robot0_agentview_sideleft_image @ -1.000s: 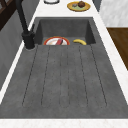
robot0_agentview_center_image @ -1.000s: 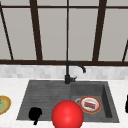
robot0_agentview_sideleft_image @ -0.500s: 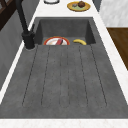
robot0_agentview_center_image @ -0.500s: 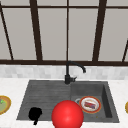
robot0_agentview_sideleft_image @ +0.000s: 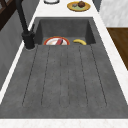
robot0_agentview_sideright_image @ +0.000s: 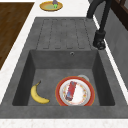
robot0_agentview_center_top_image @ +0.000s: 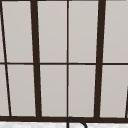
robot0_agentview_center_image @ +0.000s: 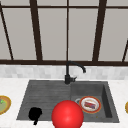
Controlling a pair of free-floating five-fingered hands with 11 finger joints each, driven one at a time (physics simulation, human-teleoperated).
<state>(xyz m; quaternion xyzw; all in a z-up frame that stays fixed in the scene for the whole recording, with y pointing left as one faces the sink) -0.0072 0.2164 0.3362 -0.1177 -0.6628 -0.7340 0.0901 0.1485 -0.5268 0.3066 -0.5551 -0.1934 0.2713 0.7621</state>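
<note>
We see our left robot hand (robot0_agentview_center_image: 35, 114) hovering over the drainboard's front edge, grip unclear; beside it our right hand, with the plate (robot0_agentview_center_image: 90, 104) in the sink basin (robot0_agentview_sideright_image: 40, 67)

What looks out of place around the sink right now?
A banana lies loose on the basin floor beside the red-rimmed plate, apart from it, an odd place for fruit. The plate itself sits in the basin with a red item on it. The left hand shows at the drainboard's front edge.
</note>
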